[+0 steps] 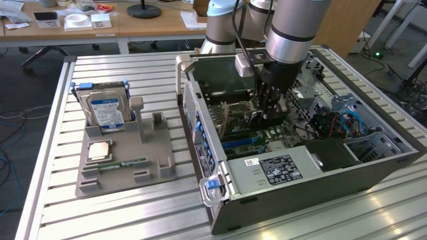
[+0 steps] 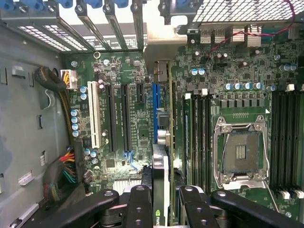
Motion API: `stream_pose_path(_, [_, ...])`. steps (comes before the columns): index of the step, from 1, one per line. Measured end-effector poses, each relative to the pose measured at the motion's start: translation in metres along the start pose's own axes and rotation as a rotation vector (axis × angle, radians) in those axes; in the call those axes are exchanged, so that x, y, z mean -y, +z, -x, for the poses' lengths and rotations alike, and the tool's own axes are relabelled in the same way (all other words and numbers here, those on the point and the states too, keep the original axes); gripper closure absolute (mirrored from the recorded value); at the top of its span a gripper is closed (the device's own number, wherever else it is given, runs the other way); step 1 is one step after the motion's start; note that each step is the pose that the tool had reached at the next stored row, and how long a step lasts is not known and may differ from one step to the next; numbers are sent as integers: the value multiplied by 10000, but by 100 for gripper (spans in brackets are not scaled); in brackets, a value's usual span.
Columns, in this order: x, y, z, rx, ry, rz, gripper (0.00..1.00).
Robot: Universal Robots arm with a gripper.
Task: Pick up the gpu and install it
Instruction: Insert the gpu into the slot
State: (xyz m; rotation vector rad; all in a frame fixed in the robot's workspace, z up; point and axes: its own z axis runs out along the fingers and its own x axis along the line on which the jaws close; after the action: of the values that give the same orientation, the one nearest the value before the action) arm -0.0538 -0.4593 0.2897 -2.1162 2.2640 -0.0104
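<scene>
My gripper reaches down into the open computer case and is shut on the gpu, which stands on edge over the motherboard. In the wrist view the gpu shows edge-on between the two black fingers, with a green logo on its top edge. It runs in line with the blue expansion slot. Its silver end bracket sits at the case's rear slot openings. Whether the card's edge is down in the slot is hidden.
A grey holder on the slatted table at the exterior view's left carries the blue-labelled hard drive, a processor chip and a green memory stick. Beside the card lie black slots, a white slot, memory slots and the processor socket.
</scene>
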Motion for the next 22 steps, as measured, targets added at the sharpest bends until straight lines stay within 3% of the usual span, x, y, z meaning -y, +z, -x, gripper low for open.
stream_pose_path(17, [-95, 51, -9, 2, 0, -1, 73])
stream_pose_path(22, [-110, 118, -13, 3, -1, -1, 73])
